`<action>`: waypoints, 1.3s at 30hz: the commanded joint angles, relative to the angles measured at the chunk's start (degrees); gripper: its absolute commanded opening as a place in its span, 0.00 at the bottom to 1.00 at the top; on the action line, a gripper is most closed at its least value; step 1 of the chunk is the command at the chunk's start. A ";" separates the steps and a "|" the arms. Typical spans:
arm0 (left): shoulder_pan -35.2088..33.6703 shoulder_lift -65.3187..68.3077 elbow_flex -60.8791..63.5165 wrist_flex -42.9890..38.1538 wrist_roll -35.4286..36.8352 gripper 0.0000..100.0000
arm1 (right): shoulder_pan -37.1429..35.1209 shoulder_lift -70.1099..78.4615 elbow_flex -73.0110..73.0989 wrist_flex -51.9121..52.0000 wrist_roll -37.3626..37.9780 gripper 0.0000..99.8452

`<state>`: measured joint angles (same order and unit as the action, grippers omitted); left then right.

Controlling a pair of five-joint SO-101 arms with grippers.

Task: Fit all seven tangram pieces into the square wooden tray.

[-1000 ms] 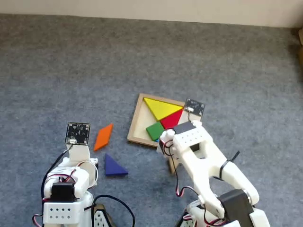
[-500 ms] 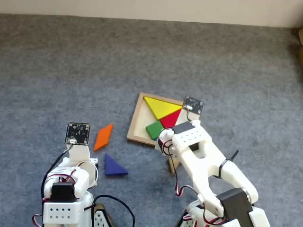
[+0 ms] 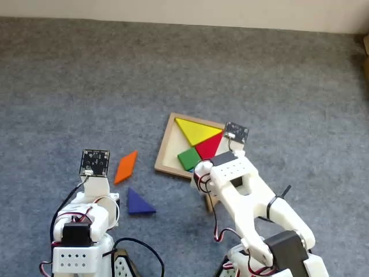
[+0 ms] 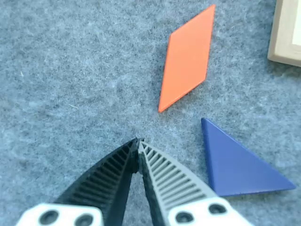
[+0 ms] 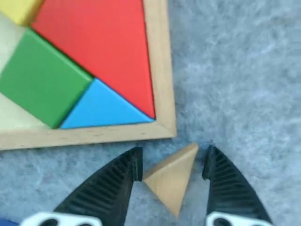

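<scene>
Right wrist view: the right jaws stand released, one on either side of a tan triangle lying on the grey worktop just outside a corner of the wooden tray, which holds a red triangle, green square, light-blue triangle and yellow piece. Left wrist view: the left jaws are clenched on nothing, near an orange parallelogram and dark-blue triangle. In the high view both pieces lie lower left of the central tray.
</scene>
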<state>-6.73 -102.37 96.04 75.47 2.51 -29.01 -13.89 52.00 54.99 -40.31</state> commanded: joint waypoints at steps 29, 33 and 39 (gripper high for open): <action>-0.75 -2.42 1.10 0.18 0.44 0.01 | -4.53 -0.75 -0.31 4.35 5.10 0.03; -0.75 -2.42 1.10 0.18 0.44 0.01 | -4.62 -1.01 -2.07 4.26 5.19 0.03; -0.75 -2.42 1.10 0.18 0.44 0.01 | -6.20 -9.63 -5.14 4.53 12.92 0.03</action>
<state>-6.73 -102.37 96.04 75.47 2.51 -33.23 -16.79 50.15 59.12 -31.34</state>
